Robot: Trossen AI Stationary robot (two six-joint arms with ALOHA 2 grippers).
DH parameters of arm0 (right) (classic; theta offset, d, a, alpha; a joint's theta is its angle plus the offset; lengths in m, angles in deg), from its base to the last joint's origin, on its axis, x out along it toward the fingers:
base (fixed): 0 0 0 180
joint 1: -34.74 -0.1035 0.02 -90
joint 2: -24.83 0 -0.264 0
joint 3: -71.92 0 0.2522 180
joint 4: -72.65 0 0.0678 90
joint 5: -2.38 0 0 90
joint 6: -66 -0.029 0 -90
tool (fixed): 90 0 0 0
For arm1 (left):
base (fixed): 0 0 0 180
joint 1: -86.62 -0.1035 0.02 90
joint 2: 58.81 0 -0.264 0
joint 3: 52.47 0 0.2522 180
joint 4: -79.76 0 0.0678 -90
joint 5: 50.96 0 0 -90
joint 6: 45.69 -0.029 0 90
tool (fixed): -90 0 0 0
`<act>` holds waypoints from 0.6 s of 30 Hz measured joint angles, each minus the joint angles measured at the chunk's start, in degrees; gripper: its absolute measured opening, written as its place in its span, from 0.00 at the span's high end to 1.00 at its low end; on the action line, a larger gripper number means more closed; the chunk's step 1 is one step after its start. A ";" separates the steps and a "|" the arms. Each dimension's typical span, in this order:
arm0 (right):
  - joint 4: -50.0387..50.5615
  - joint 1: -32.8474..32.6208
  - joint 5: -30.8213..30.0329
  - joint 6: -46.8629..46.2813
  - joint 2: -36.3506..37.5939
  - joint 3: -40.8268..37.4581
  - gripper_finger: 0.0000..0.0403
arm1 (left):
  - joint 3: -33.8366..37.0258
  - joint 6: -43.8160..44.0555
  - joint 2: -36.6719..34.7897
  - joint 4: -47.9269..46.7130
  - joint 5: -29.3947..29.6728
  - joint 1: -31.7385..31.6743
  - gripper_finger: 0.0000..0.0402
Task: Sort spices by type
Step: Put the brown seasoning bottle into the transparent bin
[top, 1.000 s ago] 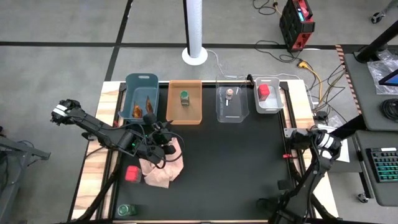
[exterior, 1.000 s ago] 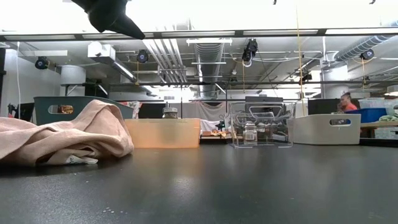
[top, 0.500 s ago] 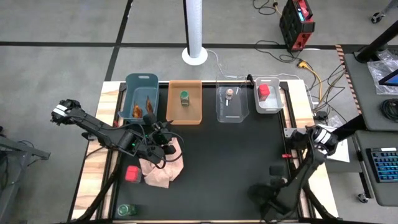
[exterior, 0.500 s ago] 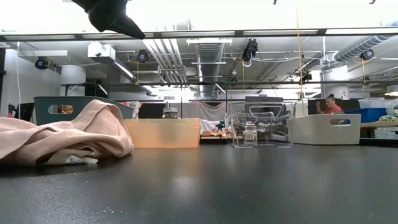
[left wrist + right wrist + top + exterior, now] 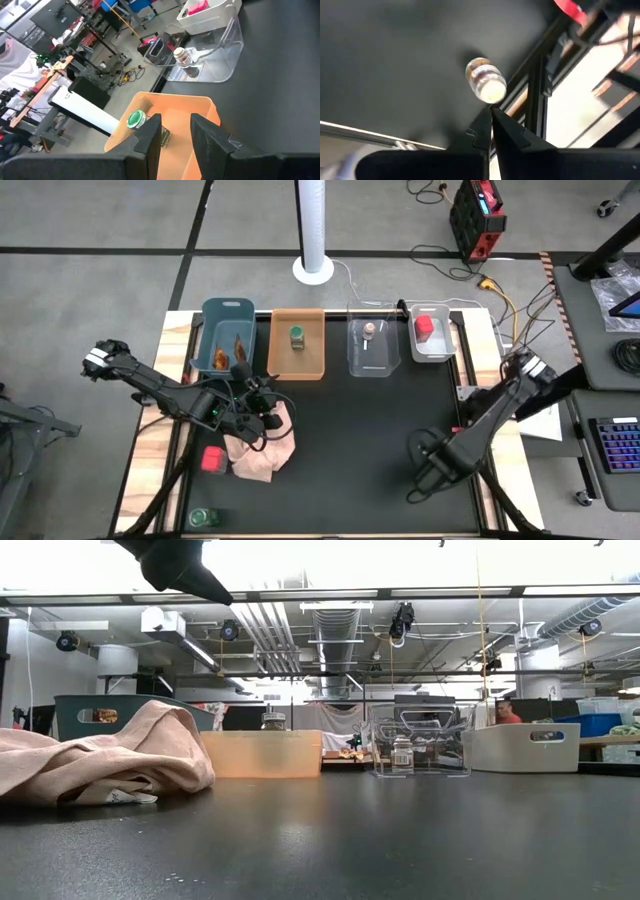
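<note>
My left gripper [image 5: 255, 395] hangs open above the pink cloth [image 5: 262, 445] and touches nothing; in its wrist view the fingers [image 5: 150, 135] frame the orange bin [image 5: 200, 107] with a green-capped jar [image 5: 135, 119]. My right gripper [image 5: 490, 114] is shut and hovers over the mat's near right part [image 5: 425, 465]. Just ahead of it a tiny tan-lidded jar [image 5: 485, 82] lies on the mat by the table's rail. A red box [image 5: 212, 458] sits left of the cloth. A green-capped jar [image 5: 200, 518] lies on its side at the near left corner.
Along the far edge stand a teal bin [image 5: 228, 315] with orange-brown packets [image 5: 228, 355], the orange bin [image 5: 297, 365], a clear bin [image 5: 371, 365] with a tan-lidded jar [image 5: 370, 329], and a white bin [image 5: 430, 352] with a red container [image 5: 424, 325]. Bare black mat spans the middle.
My right arm has swung in from the table's right edge, reaching out over the near right part of the mat toward the tiny jar. The left arm and the cloth have kept still.
</note>
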 joint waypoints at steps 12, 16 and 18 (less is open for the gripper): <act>-0.92 -5.66 -3.99 -13.75 3.76 -2.53 0.85 | 0.00 0.02 0.00 -0.04 -0.02 0.00 0.78; -1.55 -5.98 -3.61 -18.55 3.40 -3.81 0.67 | 0.00 0.22 0.00 -0.04 0.00 -0.01 0.78; -2.65 -5.91 -2.38 -18.99 3.37 -5.25 0.56 | 0.00 0.22 0.00 -0.04 -0.02 0.00 0.78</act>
